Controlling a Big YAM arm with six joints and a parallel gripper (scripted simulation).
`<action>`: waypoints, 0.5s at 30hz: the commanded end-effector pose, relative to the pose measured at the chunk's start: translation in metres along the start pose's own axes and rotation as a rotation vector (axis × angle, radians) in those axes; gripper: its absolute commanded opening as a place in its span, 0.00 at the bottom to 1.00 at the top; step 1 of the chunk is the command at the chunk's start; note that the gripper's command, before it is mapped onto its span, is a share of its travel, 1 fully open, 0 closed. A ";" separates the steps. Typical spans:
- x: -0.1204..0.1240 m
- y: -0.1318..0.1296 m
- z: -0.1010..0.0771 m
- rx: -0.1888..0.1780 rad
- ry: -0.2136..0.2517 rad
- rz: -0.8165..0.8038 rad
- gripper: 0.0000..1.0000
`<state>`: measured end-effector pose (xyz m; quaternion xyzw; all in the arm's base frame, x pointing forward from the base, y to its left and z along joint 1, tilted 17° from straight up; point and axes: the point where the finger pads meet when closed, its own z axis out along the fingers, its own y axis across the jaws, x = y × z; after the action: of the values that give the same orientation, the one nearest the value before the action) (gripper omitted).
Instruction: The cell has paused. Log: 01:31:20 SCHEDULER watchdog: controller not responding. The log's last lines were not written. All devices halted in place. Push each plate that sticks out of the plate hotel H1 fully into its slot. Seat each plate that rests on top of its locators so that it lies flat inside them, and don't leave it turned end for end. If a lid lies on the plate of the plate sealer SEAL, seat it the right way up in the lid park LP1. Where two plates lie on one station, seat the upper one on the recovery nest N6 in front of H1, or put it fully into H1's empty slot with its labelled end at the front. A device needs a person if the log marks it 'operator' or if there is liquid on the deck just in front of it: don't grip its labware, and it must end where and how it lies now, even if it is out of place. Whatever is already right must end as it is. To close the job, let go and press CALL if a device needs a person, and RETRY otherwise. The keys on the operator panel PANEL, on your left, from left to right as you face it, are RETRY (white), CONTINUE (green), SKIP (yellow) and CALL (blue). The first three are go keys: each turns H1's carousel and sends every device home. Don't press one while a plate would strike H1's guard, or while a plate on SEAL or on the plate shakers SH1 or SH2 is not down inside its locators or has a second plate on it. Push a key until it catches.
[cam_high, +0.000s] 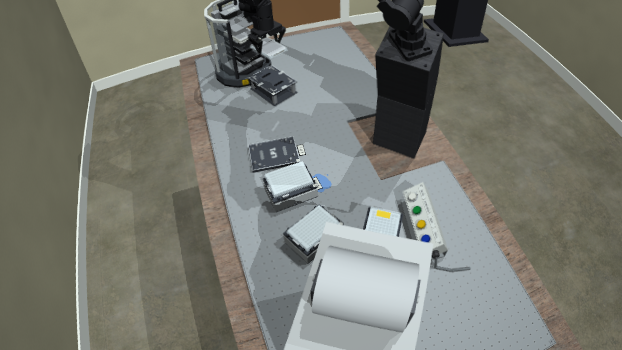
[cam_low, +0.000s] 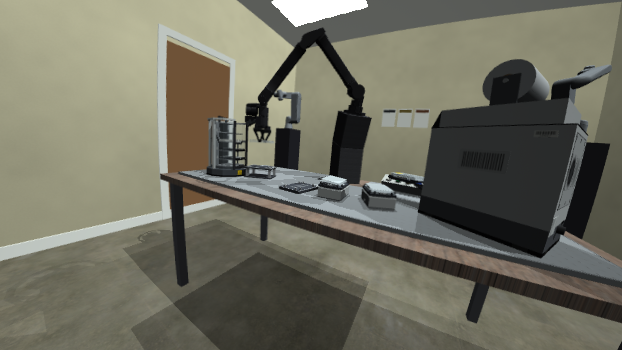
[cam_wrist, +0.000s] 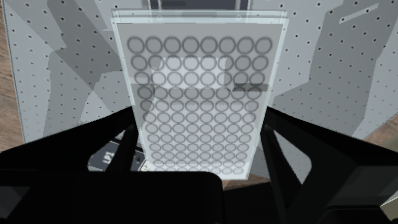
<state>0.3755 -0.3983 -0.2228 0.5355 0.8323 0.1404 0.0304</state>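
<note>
My gripper (cam_high: 270, 42) (cam_low: 262, 139) (cam_wrist: 199, 112) is shut on a clear plate (cam_wrist: 192, 107) by its long sides, high beside the plate hotel H1 (cam_low: 227, 145). The recovery nest N6 (cam_high: 273, 83) (cam_low: 260, 167) is bare, below the held plate. The lid park LP1 (cam_high: 260, 162) (cam_low: 298, 187) bears no lid. A white plate (cam_high: 290, 179) (cam_low: 334, 180) lies on the station beside LP1, with blue liquid (cam_high: 324, 182) on the deck in front. Another white plate (cam_high: 314, 227) (cam_low: 378, 189) lies on an angled station. Their seating is too small to tell. The panel PANEL (cam_high: 429, 227) has four keys.
A large machine with a film roll (cam_high: 367, 287) (cam_low: 495, 175) stands at the near end and hides part of the deck. A plate with a yellow label (cam_high: 383, 226) lies between it and the panel. The arm's black pedestal (cam_high: 402, 100) (cam_low: 348, 145) stands at the table's side.
</note>
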 end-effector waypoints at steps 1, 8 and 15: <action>-0.019 0.014 0.006 -0.009 -0.033 -0.014 0.84; -0.018 0.014 0.013 -0.009 -0.031 -0.013 0.84; -0.018 0.014 0.018 -0.008 -0.029 -0.012 0.84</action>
<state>0.3781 -0.3952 -0.2363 0.5355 0.8323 0.1406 0.0293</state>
